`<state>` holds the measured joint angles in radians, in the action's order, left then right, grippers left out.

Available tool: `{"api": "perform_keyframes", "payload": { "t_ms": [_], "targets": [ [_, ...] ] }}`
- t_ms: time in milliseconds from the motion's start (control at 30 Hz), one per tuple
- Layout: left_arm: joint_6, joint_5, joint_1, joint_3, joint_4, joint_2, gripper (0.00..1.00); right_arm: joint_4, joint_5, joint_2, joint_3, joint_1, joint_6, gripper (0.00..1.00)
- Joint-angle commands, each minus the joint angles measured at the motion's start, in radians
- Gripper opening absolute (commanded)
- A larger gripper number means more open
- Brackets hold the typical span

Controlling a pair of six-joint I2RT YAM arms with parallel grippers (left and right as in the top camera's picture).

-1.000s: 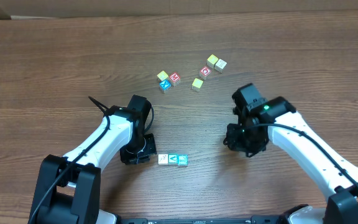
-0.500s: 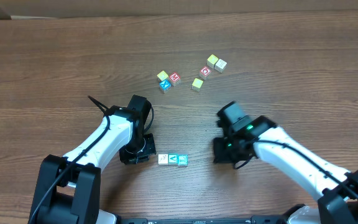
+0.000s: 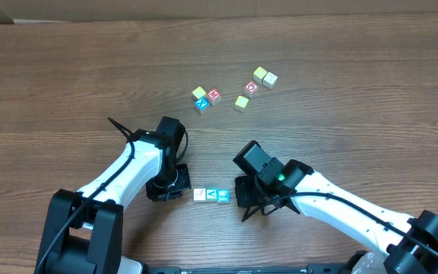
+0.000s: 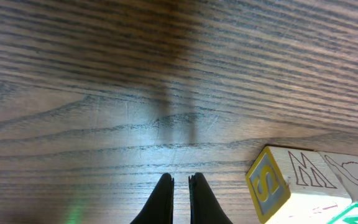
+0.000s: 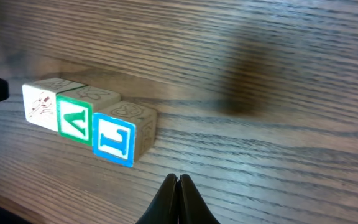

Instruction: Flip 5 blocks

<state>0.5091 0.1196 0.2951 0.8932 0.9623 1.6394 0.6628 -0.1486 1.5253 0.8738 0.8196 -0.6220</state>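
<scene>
Three blocks sit in a row (image 3: pixel 211 195), side by side and touching. In the right wrist view the blue block (image 5: pixel 115 142) is the end one, then the green block (image 5: pixel 74 121), then the white block (image 5: pixel 41 104). They look lined up on purpose, most likely so the blocks picked for flipping stay apart from the rest.

The right gripper (image 5: pixel 179 180) is low over the table (image 3: pixel 67 76). The row is just ahead of its tips and a bit to their left, with the blue block the closest. Its two fingers are pressed together and hold nothing. I think it is here to work on that end of the row, and it would need to open before it can grab a block.

The left gripper (image 4: pixel 180 180) is at the other end. The white block is near, off to the right of its tips. Its fingers are pressed together too, with nothing in them. It seems to be waiting there, out of the way.

Seven far blocks (image 3: pixel 214 95) lie loose, well ahead of both grippers. Nothing is touching them.
</scene>
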Motion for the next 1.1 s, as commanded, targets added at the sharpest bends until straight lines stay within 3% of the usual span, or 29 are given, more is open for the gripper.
{"api": "perform_keyframes", "payload": {
  "t_ms": [0,167,600,1067],
  "targets": [
    [-0.008,0.012,0.007,0.018,0.001,0.008,0.04,-0.003,0.017,0.012,-0.004,0.017,-0.049,0.04],
    [-0.008,0.012,0.007,0.018,-0.003,0.008,0.04,-0.001,0.013,0.067,-0.004,0.017,-0.117,0.04],
    [-0.009,0.011,0.007,0.018,-0.011,0.008,0.04,-0.056,-0.025,0.142,-0.004,0.017,-0.108,0.04],
    [-0.008,0.012,0.007,0.018,-0.021,0.008,0.04,-0.091,-0.039,0.142,-0.004,0.017,0.056,0.04]
  ]
}}
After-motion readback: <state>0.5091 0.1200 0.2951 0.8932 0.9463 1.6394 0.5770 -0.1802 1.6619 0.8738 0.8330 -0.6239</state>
